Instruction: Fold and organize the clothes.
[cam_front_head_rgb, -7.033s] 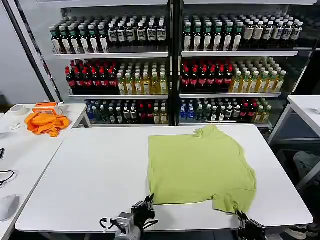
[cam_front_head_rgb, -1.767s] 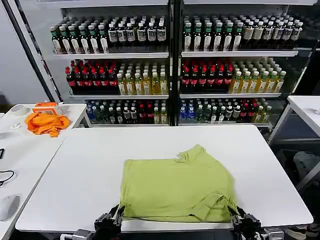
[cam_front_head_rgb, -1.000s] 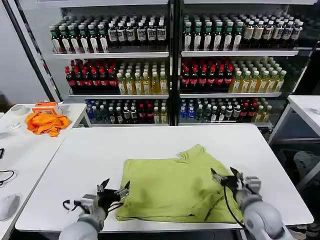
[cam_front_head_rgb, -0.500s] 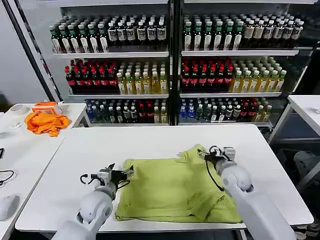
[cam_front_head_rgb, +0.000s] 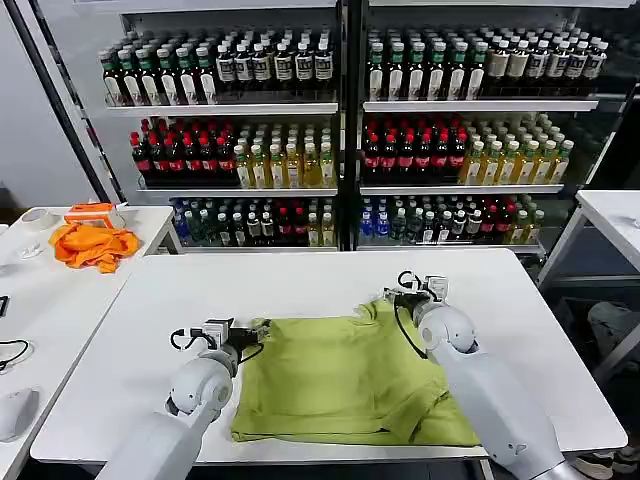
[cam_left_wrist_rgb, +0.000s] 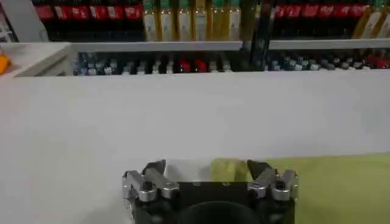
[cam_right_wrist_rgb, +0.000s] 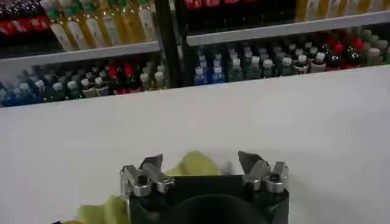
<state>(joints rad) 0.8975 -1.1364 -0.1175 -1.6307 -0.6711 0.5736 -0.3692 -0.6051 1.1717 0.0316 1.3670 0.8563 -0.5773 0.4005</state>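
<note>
The clothes are one yellow-green T-shirt (cam_front_head_rgb: 345, 380) lying flat on the white table (cam_front_head_rgb: 200, 300), its near hem close to the front edge. My left gripper (cam_front_head_rgb: 261, 327) reaches to the shirt's far left corner. In the left wrist view this gripper (cam_left_wrist_rgb: 207, 171) stands open, with a bit of the shirt (cam_left_wrist_rgb: 228, 168) between the fingers. My right gripper (cam_front_head_rgb: 392, 297) is at the raised far right corner of the shirt. In the right wrist view it (cam_right_wrist_rgb: 200, 162) is open too, a yellow-green fold (cam_right_wrist_rgb: 195, 164) showing between its fingers.
Shelves of bottles (cam_front_head_rgb: 340, 130) stand behind the table. A side table on the left carries an orange cloth (cam_front_head_rgb: 93, 246), an orange box (cam_front_head_rgb: 92, 214) and a mouse (cam_front_head_rgb: 16, 412). Another white table (cam_front_head_rgb: 612, 215) stands at the right.
Earlier the shirt was dragged toward the front edge. Both arms have since moved forward along its sides, from the near hem to its far corners.
</note>
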